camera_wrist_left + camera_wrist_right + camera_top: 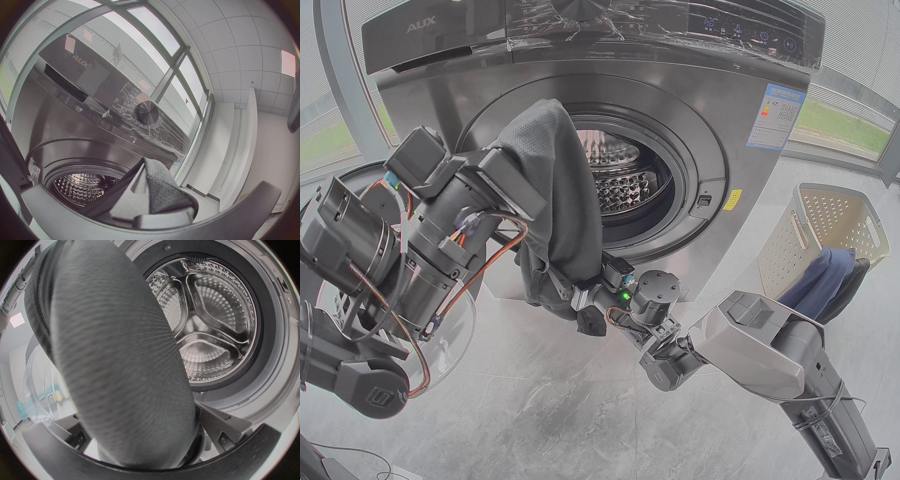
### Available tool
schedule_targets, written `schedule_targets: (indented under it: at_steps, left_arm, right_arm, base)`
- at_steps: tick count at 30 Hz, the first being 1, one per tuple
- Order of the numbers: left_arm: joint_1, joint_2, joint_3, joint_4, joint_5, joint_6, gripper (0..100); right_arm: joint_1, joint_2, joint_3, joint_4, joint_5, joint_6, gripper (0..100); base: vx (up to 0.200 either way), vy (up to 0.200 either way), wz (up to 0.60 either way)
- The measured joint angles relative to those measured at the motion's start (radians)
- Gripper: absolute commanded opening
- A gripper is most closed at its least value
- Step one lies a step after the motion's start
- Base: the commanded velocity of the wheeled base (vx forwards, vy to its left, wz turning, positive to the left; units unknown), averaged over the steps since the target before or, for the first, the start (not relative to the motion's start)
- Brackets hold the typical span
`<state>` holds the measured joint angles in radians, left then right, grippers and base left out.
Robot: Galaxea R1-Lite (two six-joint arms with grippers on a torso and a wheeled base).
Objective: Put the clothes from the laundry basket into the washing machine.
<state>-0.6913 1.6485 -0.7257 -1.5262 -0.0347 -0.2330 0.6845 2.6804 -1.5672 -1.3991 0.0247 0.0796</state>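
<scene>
A dark grey garment hangs in front of the left side of the washing machine's open drum. My left gripper is raised at the garment's top, shut on a fold of it. My right gripper sits lower, at the garment's hanging end just below the door opening. Its fingers stand wide apart, and the cloth lies between them. In the right wrist view the steel drum is close ahead. The laundry basket stands on the floor to the right, holding a blue garment.
The washer's round glass door is swung open to the left, behind my left arm. A dark item lies beside the blue one in the basket. Grey tiled floor spreads in front of the machine. Windows surround the corner.
</scene>
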Motion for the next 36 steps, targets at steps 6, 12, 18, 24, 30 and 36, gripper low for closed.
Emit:
schedule_targets:
  at_steps: [6, 12, 18, 24, 30, 36]
  left_arm:
    - [0.004, -0.004, 0.001, 0.006, 0.0, -0.003, 0]
    - [0.033, -0.003, -0.001, 0.008, 0.002, -0.003, 0]
    - [0.074, 0.001, -0.004, 0.01, 0.001, -0.003, 0]
    - [0.112, 0.012, -0.006, 0.013, 0.001, -0.003, 0]
    - [0.157, 0.032, -0.003, 0.014, 0.001, -0.003, 0]
    - [0.184, 0.063, 0.023, 0.012, 0.002, -0.004, 0]
  right_arm:
    - [0.002, 0.024, -0.041, -0.009, 0.0, 0.0, 0]
    - [-0.007, 0.012, 0.018, -0.031, 0.0, 0.001, 0]
    - [-0.025, -0.06, 0.186, -0.079, 0.001, 0.011, 0]
    - [-0.04, -0.206, 0.405, -0.119, -0.001, 0.024, 0]
    - [-0.057, -0.39, 0.597, -0.136, -0.021, 0.044, 0]
    - [-0.068, -0.531, 0.676, -0.144, -0.089, 0.094, 0]
  base:
    - [0.0, 0.0, 0.0]
    - [0.0, 0.0, 0.0]
    - [0.0, 0.0, 0.0]
    - [0.0, 0.0, 0.0]
    - [0.0, 0.0, 0.0]
    - [0.0, 0.0, 0.0]
